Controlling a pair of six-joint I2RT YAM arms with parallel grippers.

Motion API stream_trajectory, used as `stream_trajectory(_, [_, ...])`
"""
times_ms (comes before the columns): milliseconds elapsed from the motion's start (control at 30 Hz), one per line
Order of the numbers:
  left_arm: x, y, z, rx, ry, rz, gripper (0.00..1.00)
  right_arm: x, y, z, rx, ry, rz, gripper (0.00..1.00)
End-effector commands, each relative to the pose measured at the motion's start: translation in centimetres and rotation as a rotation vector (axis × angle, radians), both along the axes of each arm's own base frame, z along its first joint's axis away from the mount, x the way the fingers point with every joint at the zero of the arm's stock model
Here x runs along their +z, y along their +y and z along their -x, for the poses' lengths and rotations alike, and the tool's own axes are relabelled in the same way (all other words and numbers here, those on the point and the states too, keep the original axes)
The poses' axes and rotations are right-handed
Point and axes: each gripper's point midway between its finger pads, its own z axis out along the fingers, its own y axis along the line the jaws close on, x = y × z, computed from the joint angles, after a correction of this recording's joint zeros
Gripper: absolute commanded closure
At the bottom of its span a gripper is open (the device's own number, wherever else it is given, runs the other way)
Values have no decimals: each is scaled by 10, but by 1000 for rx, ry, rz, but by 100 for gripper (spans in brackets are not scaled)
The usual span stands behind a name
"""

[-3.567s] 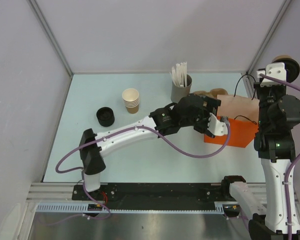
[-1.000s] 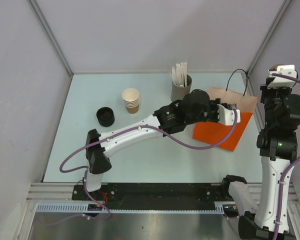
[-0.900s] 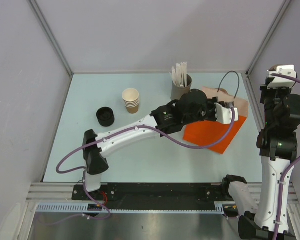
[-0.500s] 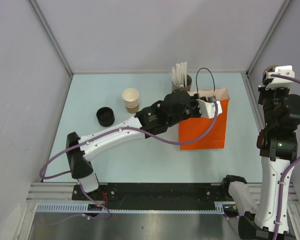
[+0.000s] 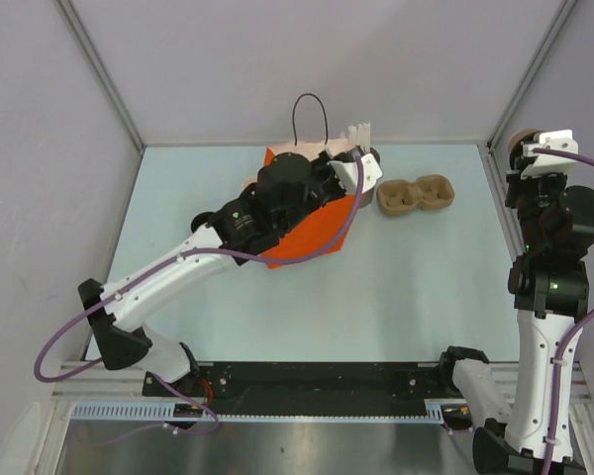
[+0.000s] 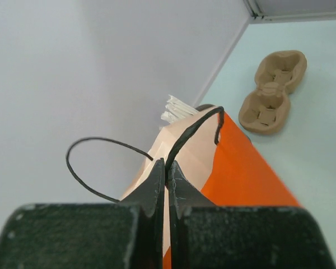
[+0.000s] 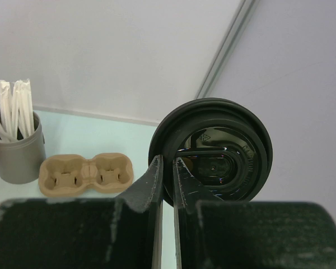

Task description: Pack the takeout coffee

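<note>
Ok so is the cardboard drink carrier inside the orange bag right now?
No, the drink carrier lies on the table, to the right of the orange bag and apart from it.

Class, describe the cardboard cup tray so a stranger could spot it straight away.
Look at the pale table, along its back edge. Just right of the orange bag lies the cup tray: flat brown cardboard with two joined round hollows, both empty.

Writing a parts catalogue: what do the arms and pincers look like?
The left arm and right arm have white shells with bulky black joints; a purple cable runs along each. A small green light shows on the left arm. The left pincer and right pincer each have two black fingers tapering to thin tips, pale-scuffed inside.
</note>
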Motion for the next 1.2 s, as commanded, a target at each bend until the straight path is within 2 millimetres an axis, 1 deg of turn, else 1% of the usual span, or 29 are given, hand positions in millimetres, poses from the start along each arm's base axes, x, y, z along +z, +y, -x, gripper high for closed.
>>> stream_trajectory(0, [20,26,1,48,-40,53,100,3,9,2,40,-4,-11,100])
stream_trajectory(33, [19,30,1,53,-42,53,100,1,10,1,46,2,-12,100])
stream_trajectory(67, [7,31,-1,59,-30,40,100,-1,11,0,49,10,-13,100])
stream_trajectory(133, [-3,35,-2,66,-27,26,100,-3,12,-1,55,20,-15,100])
stream_trajectory(167, [-14,36,-3,69,-22,13,100,-5,13,-1,58,28,-16,100])
stream_trajectory(233, [-23,39,-5,75,-27,-4,100,-7,15,-3,67,32,-18,100])
stream_trajectory(433, [-5,52,-20,127,-56,48,100,-8,17,-4,72,39,-18,100])
stream_trajectory(533, [-1,55,-22,135,-56,60,100,-10,18,-5,76,45,-20,100])
stream_trajectory(567, [-3,54,-22,134,-51,58,100,-10,18,-5,80,45,-22,100])
stream_trajectory(667, [-12,55,-19,128,-16,50,100,-13,21,-7,92,55,-28,100])
stream_trajectory(700, [-13,56,-17,127,-8,58,100,-14,22,-8,97,60,-28,100])
stream_trajectory(733, [-20,57,-15,124,10,43,100,-14,22,-7,98,58,-28,100])
stream_trajectory(767, [-20,59,-12,121,14,48,100,-14,23,-8,103,60,-27,100])
stream_trajectory(800, [-22,60,-11,121,29,52,97,-14,24,-8,104,62,-25,100])
stream_trajectory(833, [-30,61,-7,110,54,34,95,-14,25,-8,109,63,-25,100])
stream_trajectory(867, [-30,62,-4,102,63,39,93,-16,27,-9,116,68,-24,100])
stream_trajectory(1067, [-54,56,14,27,180,38,89,-19,36,-12,142,82,-24,100])
stream_trajectory(1167, [-58,51,21,-11,215,40,82,-22,38,-12,149,94,-23,100])
